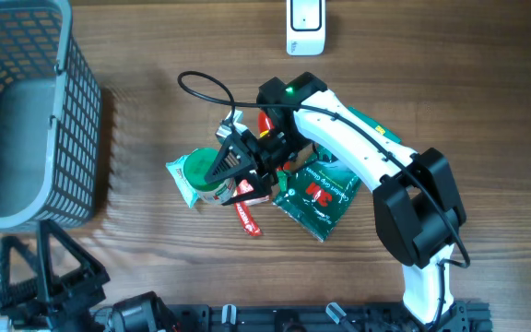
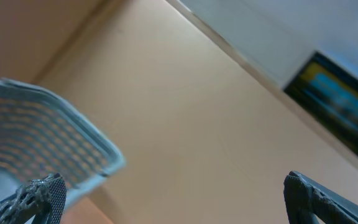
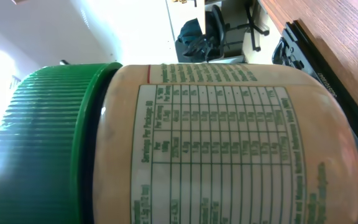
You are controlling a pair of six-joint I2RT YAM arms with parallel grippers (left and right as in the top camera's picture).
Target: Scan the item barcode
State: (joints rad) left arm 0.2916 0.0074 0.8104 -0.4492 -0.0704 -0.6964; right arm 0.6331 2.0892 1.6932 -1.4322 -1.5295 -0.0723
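Note:
The item is a beige jar [image 3: 229, 137] with a green ribbed lid [image 3: 42, 143]; it fills the right wrist view, lying sideways with a nutrition table facing the camera and no barcode showing. From above, the jar [image 1: 201, 175] sits in my right gripper [image 1: 235, 166], which is shut on it over the middle of the table. The gripper's own fingers are hidden behind the jar in the wrist view. A white scanner [image 1: 305, 25] stands at the far edge. My left gripper [image 2: 173, 198] is open and empty, pointing up at a wall.
A grey mesh basket [image 1: 26, 111] stands at the left, its rim [image 2: 55, 134] also in the left wrist view. A green packet [image 1: 316, 189] and red packets [image 1: 247, 217] lie under the right arm. A black cable [image 1: 206, 86] loops behind the jar.

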